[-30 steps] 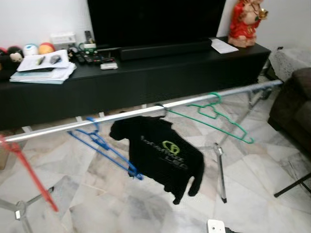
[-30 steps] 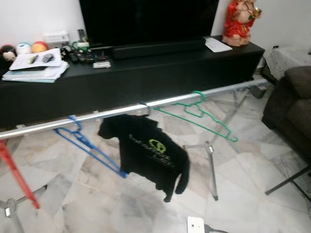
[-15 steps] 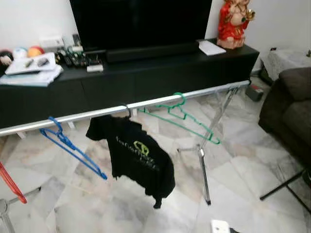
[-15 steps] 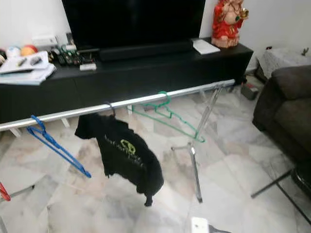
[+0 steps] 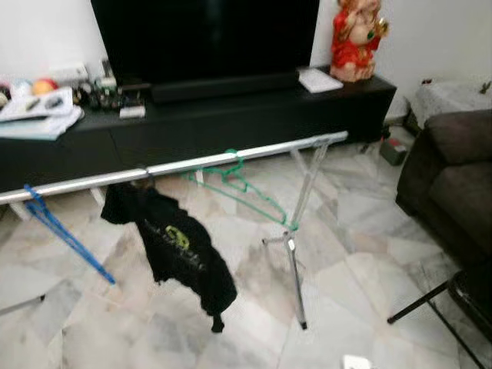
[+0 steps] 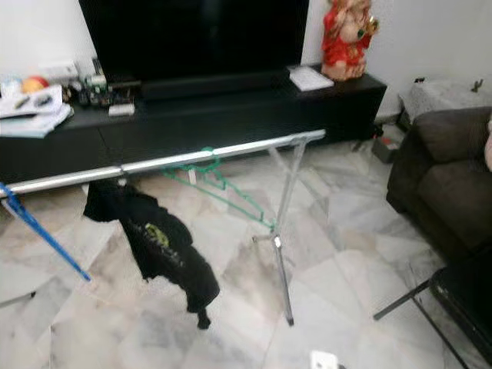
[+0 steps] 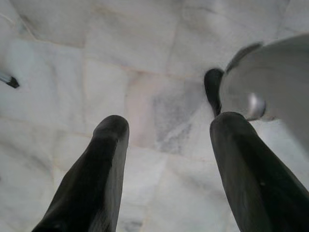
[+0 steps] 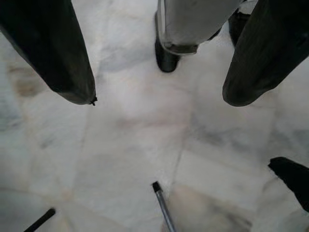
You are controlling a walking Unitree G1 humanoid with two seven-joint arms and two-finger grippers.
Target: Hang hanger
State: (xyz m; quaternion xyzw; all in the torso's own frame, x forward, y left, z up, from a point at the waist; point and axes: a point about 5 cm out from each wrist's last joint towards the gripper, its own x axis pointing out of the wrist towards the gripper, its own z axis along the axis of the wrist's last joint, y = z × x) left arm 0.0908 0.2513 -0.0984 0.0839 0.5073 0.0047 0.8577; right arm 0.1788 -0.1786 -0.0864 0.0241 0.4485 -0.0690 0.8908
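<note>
**Hangers on the rail, both grippers empty over the floor**

Here the green hanger [image 5: 247, 188] hooks over the silver rail [image 5: 231, 159] of a clothes rack, near its right end, its frame swung out at a slant. Just to its left on the same rail hangs a black T-shirt [image 5: 173, 246] with a green logo, drooping towards the marble floor [image 5: 361, 269]. Farther left, a blue hanger [image 5: 58, 231] hooks the rail at the picture's edge. The rack's crossed metal legs [image 5: 296, 246] stand below the green hanger's low end.

Behind the rail runs a long black TV cabinet [image 5: 231, 115] carrying a dark television [image 5: 204, 34], a soundbar, a stack of papers [image 5: 38, 115], remotes and a red figurine [image 5: 354, 38]. A dark sofa [image 5: 453, 177] sits on the right, with a black stand leg [image 5: 419, 304] angled across the floor before it.

The left gripper [image 7: 166, 145] points down at bare marble, fingers spread wide with nothing between them. The right gripper [image 8: 159, 77] likewise hangs over the floor, fingers apart and empty.
</note>
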